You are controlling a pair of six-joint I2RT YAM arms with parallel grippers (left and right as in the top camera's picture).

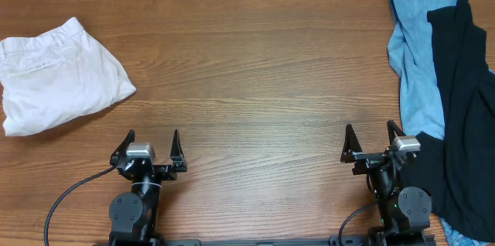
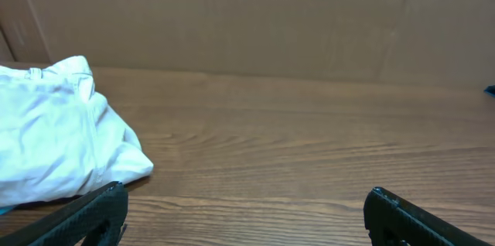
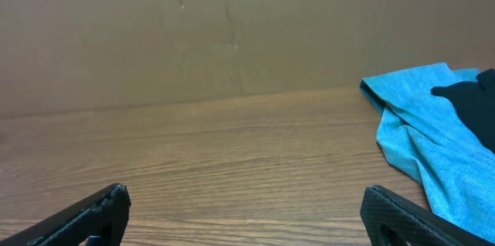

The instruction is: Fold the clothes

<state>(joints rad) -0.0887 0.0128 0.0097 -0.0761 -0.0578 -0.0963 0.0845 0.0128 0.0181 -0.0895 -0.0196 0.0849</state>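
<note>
The cream shorts point(image 1: 58, 76) lie folded at the table's left edge, slit pocket up; they also show in the left wrist view point(image 2: 54, 138). A light blue garment point(image 1: 418, 60) and a black garment point(image 1: 464, 107) lie in a loose pile at the right edge; both show in the right wrist view, blue point(image 3: 421, 138) and black point(image 3: 472, 99). My left gripper point(image 1: 151, 144) is open and empty near the front edge, right of the shorts point(image 2: 244, 207). My right gripper point(image 1: 372, 139) is open and empty, just left of the black garment point(image 3: 244, 207).
Bare wooden tabletop point(image 1: 255, 83) stretches between the shorts and the pile. A brown cardboard wall point(image 2: 255, 22) stands along the far edge. Arm bases and cables sit at the front edge.
</note>
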